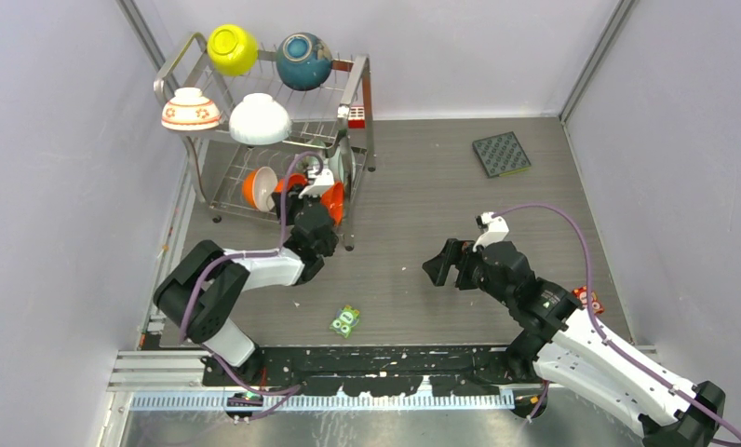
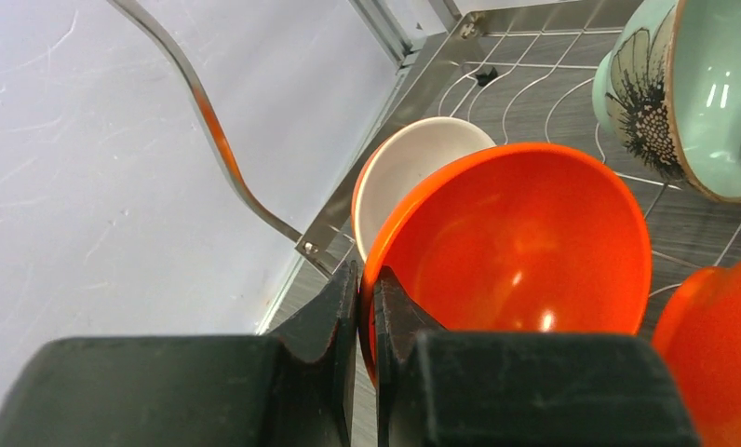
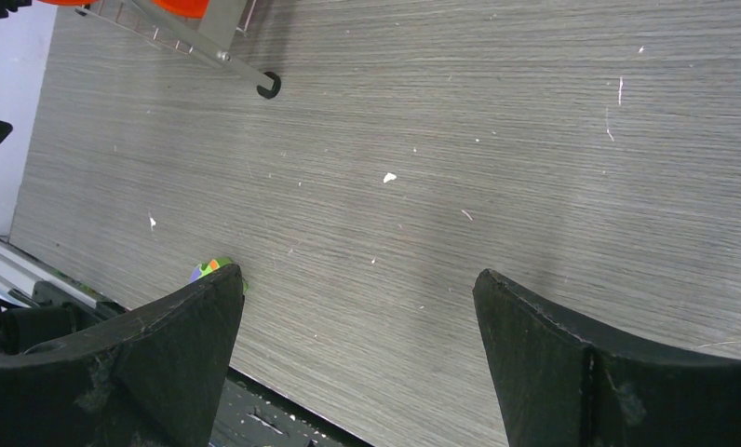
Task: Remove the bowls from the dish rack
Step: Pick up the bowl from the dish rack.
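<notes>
Orange bowl (image 2: 525, 251) stands on edge in the lower tier of the dish rack (image 1: 354, 84), its rim pinched by the left pincer (image 2: 367, 312). A white bowl (image 2: 409, 163) crowds just behind and a second orange bowl (image 2: 720, 349) sits beside it (a pale green bowl (image 2: 702, 93) lies farther along). The right pincer (image 3: 357, 279) hangs spread above the counter (image 3: 460, 140).

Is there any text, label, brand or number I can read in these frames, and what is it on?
No text can be read in any view.
Print on the red-white block clipped to the dish rack: too small to read.
Markings on the small green packet on the table: blurred, unreadable.
The small red item beside the right arm: too small to read.
The pale green bowl: a dark flower drawing, no letters.
</notes>
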Controlling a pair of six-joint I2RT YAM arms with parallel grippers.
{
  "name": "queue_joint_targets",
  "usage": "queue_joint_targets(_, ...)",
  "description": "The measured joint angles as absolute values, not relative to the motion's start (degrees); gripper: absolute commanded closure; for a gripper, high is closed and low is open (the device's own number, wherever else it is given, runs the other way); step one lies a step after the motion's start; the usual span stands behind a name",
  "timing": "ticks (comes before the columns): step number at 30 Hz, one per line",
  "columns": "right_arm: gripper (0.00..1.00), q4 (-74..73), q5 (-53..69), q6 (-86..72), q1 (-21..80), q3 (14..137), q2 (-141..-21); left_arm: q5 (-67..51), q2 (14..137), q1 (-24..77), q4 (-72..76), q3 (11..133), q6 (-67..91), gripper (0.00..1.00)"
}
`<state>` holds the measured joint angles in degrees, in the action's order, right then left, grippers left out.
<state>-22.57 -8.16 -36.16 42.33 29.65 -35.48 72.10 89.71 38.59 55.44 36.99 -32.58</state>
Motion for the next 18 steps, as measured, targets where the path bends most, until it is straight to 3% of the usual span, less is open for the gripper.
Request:
queue_joint_targets(9, 0.03, -22.6, -8.3, -36.2, 42.3, 29.6, -35.5, 74.4, 90.8, 38.6, 64.4, 35.0, -40.6, 1.00)
queue_joint_targets(18, 0.03, -22.6, -8.2, -36.2, 42.3, 29.5, -35.3, 74.9, 83.6, 38.6, 58.7, 34.5, -38.2, 1.00)
